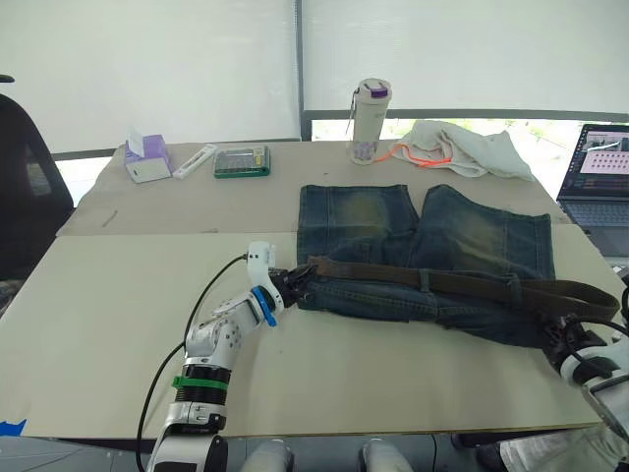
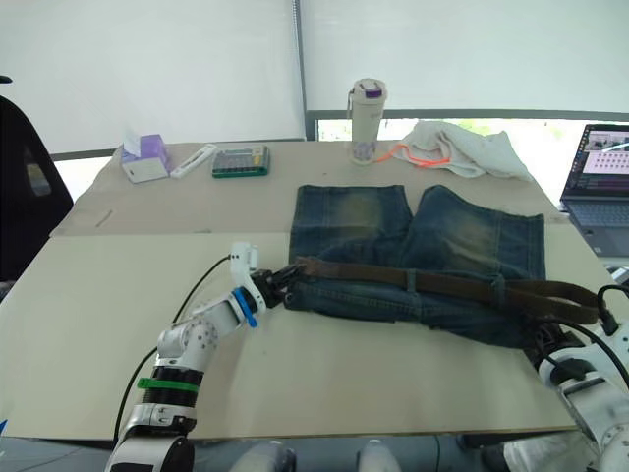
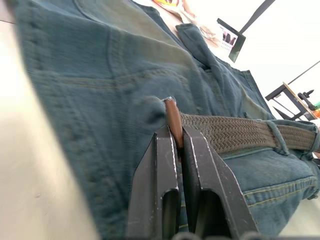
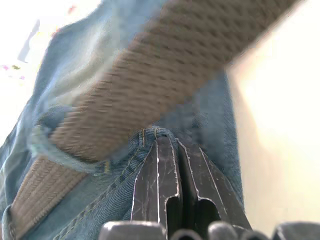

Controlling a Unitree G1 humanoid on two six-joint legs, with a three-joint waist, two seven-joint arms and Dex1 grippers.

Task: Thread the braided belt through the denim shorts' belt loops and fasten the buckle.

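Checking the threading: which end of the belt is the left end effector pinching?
The plain leather-tipped end of the belt, at the shorts' left edge; the other end loops off their right side.

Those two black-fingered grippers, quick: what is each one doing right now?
Left gripper: shut on the dark brown braided belt's tip.
Right gripper: shut on the dark blue denim shorts' waistband edge.

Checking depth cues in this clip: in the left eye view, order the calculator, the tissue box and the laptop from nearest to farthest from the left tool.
From the left tool:
1. Calculator, straight back on the table.
2. Tissue box, back-left corner.
3. Laptop, far right edge.
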